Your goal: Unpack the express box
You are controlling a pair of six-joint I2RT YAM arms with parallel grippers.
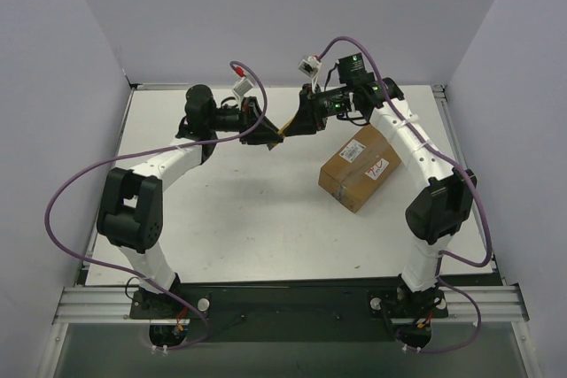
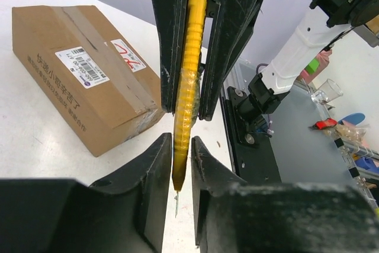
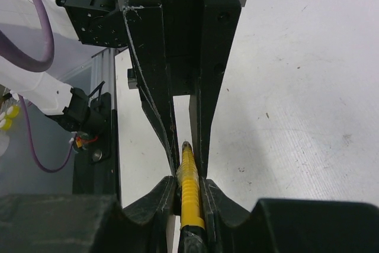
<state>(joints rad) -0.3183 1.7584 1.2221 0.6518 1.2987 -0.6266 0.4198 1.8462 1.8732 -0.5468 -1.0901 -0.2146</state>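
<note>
Left gripper (image 2: 181, 146): open around blade end of yellow knife (image 2: 190, 57), probably to take it over.
Right gripper (image 3: 189, 185): clamped on knife handle, raised for handover.
Express box (image 1: 361, 168): taped shut, on table (image 1: 248, 219) beside right arm (image 1: 412, 143).

Express box (image 2: 71, 87) edge behind right fingers (image 2: 168, 39)

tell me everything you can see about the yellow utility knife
The yellow utility knife has a slim, ribbed body that looks like plastic, with a thin metal blade tip poking out of one end. It hangs in the air above the table, pinched by the right arm. The left end effector is open around it near the blade end, and the right end effector grips it farther back. Nothing else touches it.
</note>
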